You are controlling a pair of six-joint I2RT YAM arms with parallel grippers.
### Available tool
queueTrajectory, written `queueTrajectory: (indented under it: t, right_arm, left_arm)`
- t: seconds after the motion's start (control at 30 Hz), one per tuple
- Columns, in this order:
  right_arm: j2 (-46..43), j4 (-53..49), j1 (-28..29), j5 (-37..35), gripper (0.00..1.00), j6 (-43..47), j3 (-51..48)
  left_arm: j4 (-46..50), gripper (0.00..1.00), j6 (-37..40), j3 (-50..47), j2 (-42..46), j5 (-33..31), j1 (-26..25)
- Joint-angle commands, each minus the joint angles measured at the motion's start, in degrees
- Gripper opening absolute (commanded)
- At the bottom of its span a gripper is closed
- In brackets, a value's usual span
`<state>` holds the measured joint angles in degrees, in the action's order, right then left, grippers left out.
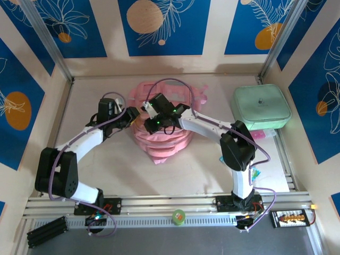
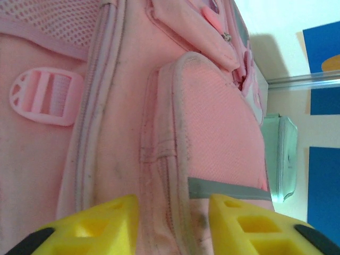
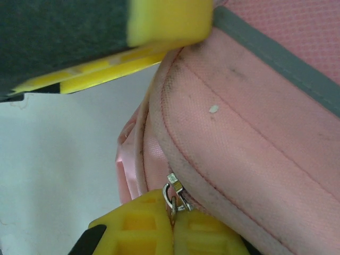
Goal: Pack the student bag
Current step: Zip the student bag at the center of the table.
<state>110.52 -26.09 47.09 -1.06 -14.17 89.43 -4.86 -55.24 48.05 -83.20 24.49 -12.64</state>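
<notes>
Pinches the metal zip pull (image 3: 175,194) of the student bag (image 1: 159,146) with the right gripper (image 3: 172,223), fingertips pressed together. Holds the left gripper (image 2: 172,223) spread, astride the piped edge of the front pocket (image 2: 223,143), just opposite the right one. Lies directly ahead of and below both tools, long axis running away from the arm bases, strap end seemingly farthest. Probably calls for a pull along the zip line; nearer for that, the right arm.

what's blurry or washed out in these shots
Top view: evenly lit and sharp, soft shadows by the pink bag. Left wrist view: bag fabric crisp, bright background behind it washed out. Right wrist view: zip pull sharp, yellow finger at the top edge blurred.
</notes>
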Motion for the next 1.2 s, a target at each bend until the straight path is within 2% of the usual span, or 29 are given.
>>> queueTrajectory:
  t: [0.0,0.13,0.33,0.47,0.6,0.77,0.93,1.03,1.13,1.17]
  right_arm:
    - [0.47,0.43,1.62,3.43,0.0,1.21,2.25]
    - [0.67,-0.28,2.65,1.34,0.0,1.05,2.12]
    - [-1.55,-2.32,2.75,-4.11,0.0,-0.93,-0.27]
    - [-8.04,-2.82,0.52,-8.85,0.0,-3.38,-9.19]
    - [-15.77,-3.35,-4.83,-10.63,0.0,-7.34,-17.69]
    - [-19.07,-7.75,-11.84,-9.12,0.0,-11.32,-19.7]
    - [-20.29,-8.81,-13.05,-9.71,0.0,-11.22,-19.98]
    - [-20.65,-6.76,-12.46,-5.6,0.0,-10.48,-20.06]
    - [-19.09,-3.74,-9.97,-1.55,0.0,-9.24,-18.75]
    - [-17.63,-3.46,-8.83,-1.13,0.0,-9.12,-17.29]
  left_arm:
    - [-1.43,0.34,-1.11,2.48,-2.03,1.98,-0.75]
    - [-2.18,0.28,-1.77,3.45,-4.6,2.55,-1.81]
    - [-1.23,0.0,-0.61,2.66,-5.01,0.81,-1.86]
    - [0.6,0.0,1.19,3.46,-4.54,-1.05,-1.3]
    - [2.0,0.0,2.69,4.84,-4.75,-1.64,-1.07]
    - [1.62,0.0,3.02,7.33,-6.15,-0.24,-1.16]
    - [4.67,0.0,6.28,11.24,-8.28,-0.85,-0.98]
    - [8.01,0.0,9.23,13.9,-9.19,-2.62,-0.21]
    - [8.3,0.22,10.82,13.47,-7.72,-4.72,1.26]
    - [8.38,0.32,11.01,12.76,-6.32,-5.9,1.68]
